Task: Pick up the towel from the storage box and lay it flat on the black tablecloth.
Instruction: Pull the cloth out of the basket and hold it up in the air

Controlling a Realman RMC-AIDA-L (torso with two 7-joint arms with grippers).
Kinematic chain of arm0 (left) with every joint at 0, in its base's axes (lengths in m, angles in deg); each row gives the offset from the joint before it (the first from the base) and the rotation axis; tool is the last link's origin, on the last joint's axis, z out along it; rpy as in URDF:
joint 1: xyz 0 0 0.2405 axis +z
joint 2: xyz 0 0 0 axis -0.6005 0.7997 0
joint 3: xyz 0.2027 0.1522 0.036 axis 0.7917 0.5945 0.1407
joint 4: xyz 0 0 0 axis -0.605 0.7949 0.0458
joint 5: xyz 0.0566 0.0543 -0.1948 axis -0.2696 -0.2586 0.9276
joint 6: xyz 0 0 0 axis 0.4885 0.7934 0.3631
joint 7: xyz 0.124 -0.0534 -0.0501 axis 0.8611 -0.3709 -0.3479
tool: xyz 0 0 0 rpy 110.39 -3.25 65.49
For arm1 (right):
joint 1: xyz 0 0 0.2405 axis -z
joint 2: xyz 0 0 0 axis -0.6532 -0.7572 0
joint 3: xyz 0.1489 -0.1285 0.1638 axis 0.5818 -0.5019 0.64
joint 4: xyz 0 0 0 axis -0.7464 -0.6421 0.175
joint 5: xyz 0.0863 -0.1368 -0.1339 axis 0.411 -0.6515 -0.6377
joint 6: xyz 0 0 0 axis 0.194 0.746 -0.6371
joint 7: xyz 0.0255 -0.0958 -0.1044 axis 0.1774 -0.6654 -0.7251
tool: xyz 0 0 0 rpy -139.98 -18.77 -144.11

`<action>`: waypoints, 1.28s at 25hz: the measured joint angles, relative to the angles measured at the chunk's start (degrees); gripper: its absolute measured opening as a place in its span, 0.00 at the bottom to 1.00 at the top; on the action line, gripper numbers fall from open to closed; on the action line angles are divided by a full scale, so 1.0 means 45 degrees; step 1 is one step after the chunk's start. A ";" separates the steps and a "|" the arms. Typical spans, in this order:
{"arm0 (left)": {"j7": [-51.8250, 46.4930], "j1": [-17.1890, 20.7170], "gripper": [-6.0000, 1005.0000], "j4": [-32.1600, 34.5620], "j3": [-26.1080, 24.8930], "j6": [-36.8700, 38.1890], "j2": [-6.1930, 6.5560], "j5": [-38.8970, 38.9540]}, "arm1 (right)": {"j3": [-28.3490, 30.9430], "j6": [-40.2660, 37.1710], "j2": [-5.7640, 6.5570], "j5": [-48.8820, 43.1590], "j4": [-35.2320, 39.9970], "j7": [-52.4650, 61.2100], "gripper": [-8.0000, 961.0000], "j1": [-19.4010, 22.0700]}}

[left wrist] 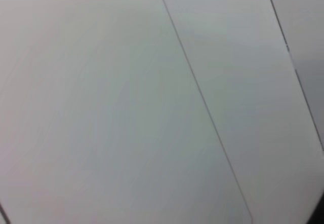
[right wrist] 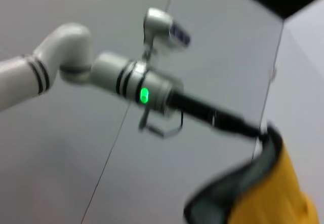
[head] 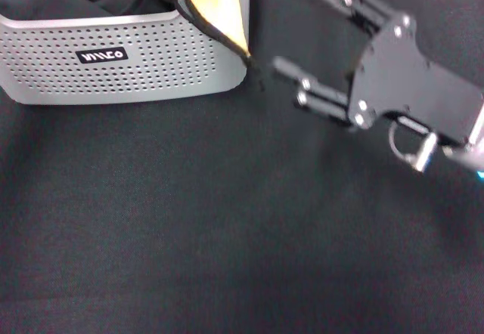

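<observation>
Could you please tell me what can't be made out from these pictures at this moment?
- Most of the towel: head view, cut off by the top edge.
- Left gripper: the left wrist view shows only a pale surface; the right wrist view shows the left arm, its end hidden behind the towel.
- The right gripper is open, holding nothing.

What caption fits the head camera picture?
Open right gripper reaches toward the towel hanging over the storage box.

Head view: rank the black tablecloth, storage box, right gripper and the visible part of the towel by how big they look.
1. black tablecloth, fills most of the view.
2. storage box, cut off by the frame.
3. right gripper with its mount, open, closer to the camera, so it may look oversized.
4. towel, only a hanging fold shows.
</observation>
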 joint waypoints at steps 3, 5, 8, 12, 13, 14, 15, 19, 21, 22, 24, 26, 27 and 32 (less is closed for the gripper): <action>0.0069 0.0270 0.01 -0.0004 0.0348 -0.0006 -0.0013 0.0113 | -0.0370 0.0008 -0.0001 0.0793 0.0402 0.0260 0.76 -0.0354; 0.0183 0.0508 0.01 -0.0003 0.0729 -0.0007 -0.0018 0.0179 | -0.0432 0.0015 -0.0001 0.1252 0.0449 0.1020 0.68 -0.0582; 0.0308 0.0996 0.01 -0.0015 0.1482 -0.0170 -0.0033 0.0282 | -0.0385 0.0066 -0.0001 0.1701 0.0267 0.2057 0.57 -0.0875; 0.0340 0.1628 0.01 -0.0024 0.2543 -0.0828 -0.0039 0.0350 | -0.0316 0.0218 -0.0001 0.2010 -0.0205 0.3246 0.54 -0.1470; 0.0374 0.1740 0.01 -0.0025 0.2826 -0.0936 -0.0039 0.0352 | -0.0314 0.0252 -0.0001 0.2031 -0.0302 0.3490 0.54 -0.1594; 0.0398 0.1798 0.01 -0.0025 0.3006 -0.0983 -0.0042 0.0352 | -0.0320 0.0315 -0.0001 0.2031 -0.0475 0.3829 0.53 -0.1799; 0.0415 0.1834 0.01 -0.0026 0.3169 -0.1009 -0.0046 0.0357 | -0.0350 0.0413 -0.0001 0.2033 -0.0622 0.4165 0.52 -0.2001; 0.0414 0.1756 0.01 -0.0026 0.3451 -0.1138 -0.0059 0.0361 | -0.0524 0.0712 -0.0002 0.1994 -0.0920 0.5075 0.50 -0.2480; 0.0390 0.1670 0.01 -0.0042 0.3464 -0.1171 -0.0058 0.0361 | -0.0786 0.0773 -0.0001 0.1989 -0.0990 0.5355 0.50 -0.2580; 0.0376 0.1638 0.01 -0.0049 0.3475 -0.1213 -0.0060 0.0359 | -0.0978 0.0792 -0.0002 0.2000 -0.0992 0.5422 0.49 -0.2569; 0.0370 0.1617 0.01 -0.0054 0.3506 -0.1303 -0.0060 0.0359 | -0.1237 0.0820 -0.0001 0.2014 -0.0958 0.5475 0.49 -0.2480; 0.0366 0.1594 0.01 -0.0054 0.3548 -0.1386 -0.0055 0.0359 | -0.1425 0.0820 -0.0002 0.2030 -0.0895 0.5507 0.47 -0.2333; 0.0360 0.1582 0.01 -0.0058 0.3560 -0.1419 -0.0049 0.0359 | -0.1479 0.0821 -0.0001 0.2060 -0.0875 0.5517 0.46 -0.2267; 0.0355 0.1567 0.01 -0.0090 0.3577 -0.1433 -0.0042 0.0361 | -0.1432 0.0894 -0.0001 0.2194 -0.0850 0.5524 0.42 -0.2135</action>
